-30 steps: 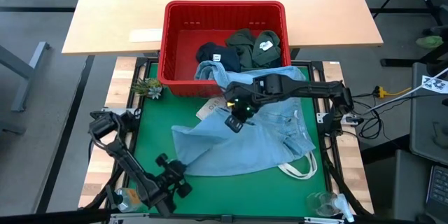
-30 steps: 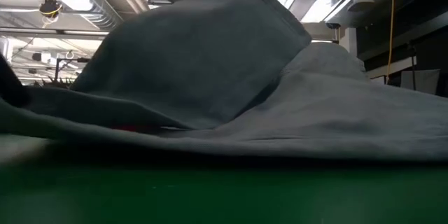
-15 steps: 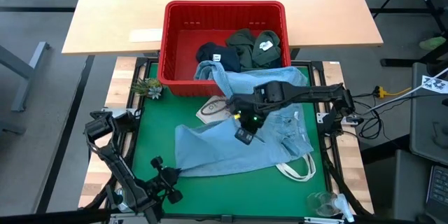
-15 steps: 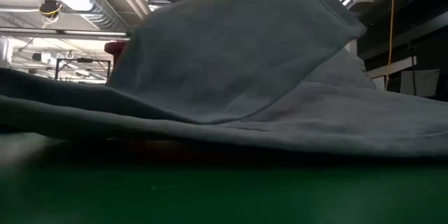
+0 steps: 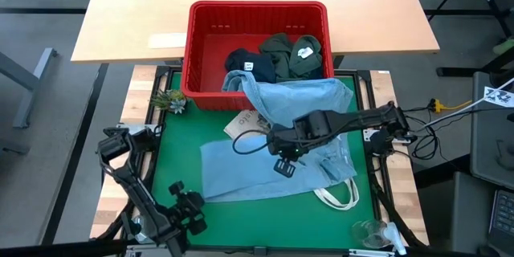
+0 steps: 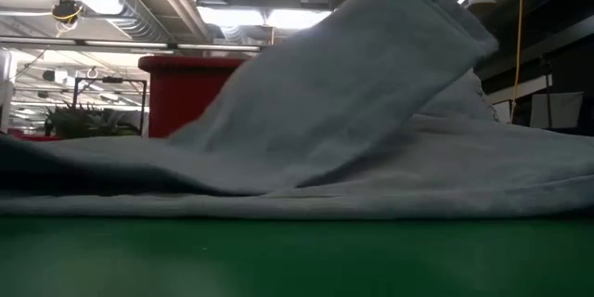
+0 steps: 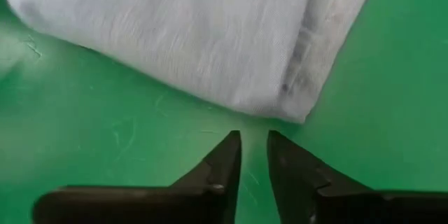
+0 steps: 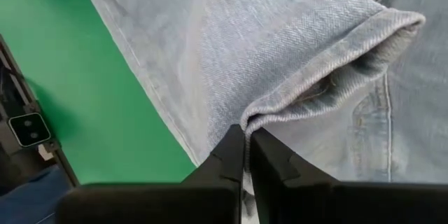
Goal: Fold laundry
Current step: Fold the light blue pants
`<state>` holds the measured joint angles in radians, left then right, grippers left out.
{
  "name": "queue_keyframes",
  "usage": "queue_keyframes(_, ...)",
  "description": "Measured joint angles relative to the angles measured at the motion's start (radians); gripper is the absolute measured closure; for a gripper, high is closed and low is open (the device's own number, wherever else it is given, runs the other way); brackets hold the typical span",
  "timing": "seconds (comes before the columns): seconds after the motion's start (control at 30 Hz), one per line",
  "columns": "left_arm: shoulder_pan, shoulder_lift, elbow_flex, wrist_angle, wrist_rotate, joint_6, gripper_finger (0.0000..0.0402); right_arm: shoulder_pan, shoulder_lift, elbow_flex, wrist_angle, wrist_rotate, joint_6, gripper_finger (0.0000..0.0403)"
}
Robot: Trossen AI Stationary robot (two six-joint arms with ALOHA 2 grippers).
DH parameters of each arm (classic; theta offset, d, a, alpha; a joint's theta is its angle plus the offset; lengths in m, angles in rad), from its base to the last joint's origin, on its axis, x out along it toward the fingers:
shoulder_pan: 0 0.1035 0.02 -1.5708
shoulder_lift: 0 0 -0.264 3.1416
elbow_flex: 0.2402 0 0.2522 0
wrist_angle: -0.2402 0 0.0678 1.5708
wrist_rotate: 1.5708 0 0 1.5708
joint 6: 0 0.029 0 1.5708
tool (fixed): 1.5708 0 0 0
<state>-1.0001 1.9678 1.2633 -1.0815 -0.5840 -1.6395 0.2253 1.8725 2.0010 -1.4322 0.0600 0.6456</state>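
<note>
A light blue denim garment [image 5: 273,157] lies spread on the green mat [image 5: 177,152]. Its far end hangs over the front rim of the red basket [image 5: 205,56]. My right gripper [image 5: 283,166] hovers above the garment's middle, shut on a raised trouser leg [image 6: 371,83]. Navy [image 5: 241,62] and olive [image 5: 291,52] garments lie in the basket. My left gripper [image 7: 253,143] stands at the mat's near left, fingers slightly open. It sits just short of the denim's near-left corner [image 7: 287,91] and touches nothing. My right gripper pinches the denim leg between its two fingers at the stitched hem edge [image 8: 260,115], beside the cuff opening [image 8: 343,56]. The fingers come from above, pointing steeply down. The leg end is lifted clear and arches over the rest of the garment, which lies on the mat.
A white tote bag lies under the denim; its handles [image 5: 341,197] stick out at the near right and a printed part [image 5: 241,124] at the far left. A small plant [image 5: 170,100] stands at the mat's far-left corner. A clear glass object [image 5: 369,233] is near right.
My right gripper has carried the denim leg end toward the table's near edge and a little right, rolling as it went. The raised leg has been drawn over the spread garment. My left gripper has backed slightly toward the table's left edge, away from the denim's corner.
</note>
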Motion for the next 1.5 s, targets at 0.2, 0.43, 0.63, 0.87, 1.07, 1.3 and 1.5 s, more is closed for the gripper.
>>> queue_keyframes(0.2,0.028,0.000,0.000,0.037,-0.038,0.033,0.0268,-0.003,0.000,0.000,0.001,0.001,0.000,0.0391)
queue_keyframes(0.43,0.042,0.000,0.000,0.130,-0.084,0.173,0.0245,-0.003,0.000,0.000,0.001,0.001,0.000,0.0391)
queue_keyframes(0.63,0.034,0.000,0.000,0.141,0.057,0.147,0.0252,-0.003,0.000,0.000,0.001,0.001,0.000,0.0391)
queue_keyframes(0.87,-0.007,0.000,0.000,0.193,0.005,0.098,0.0270,-0.003,-0.001,0.000,0.001,0.001,0.000,0.0391)
queue_keyframes(1.07,-0.015,0.000,0.000,0.309,-0.204,0.101,0.0277,-0.003,-0.001,0.000,0.001,0.001,0.000,0.0391)
queue_keyframes(1.3,0.049,0.000,0.001,0.434,-0.288,0.269,0.0273,-0.003,-0.001,0.000,0.001,0.001,0.000,0.0391)
queue_keyframes(1.5,0.141,0.000,0.001,0.440,-0.261,0.395,0.0271,-0.003,-0.001,0.000,0.001,0.001,0.000,0.0391)
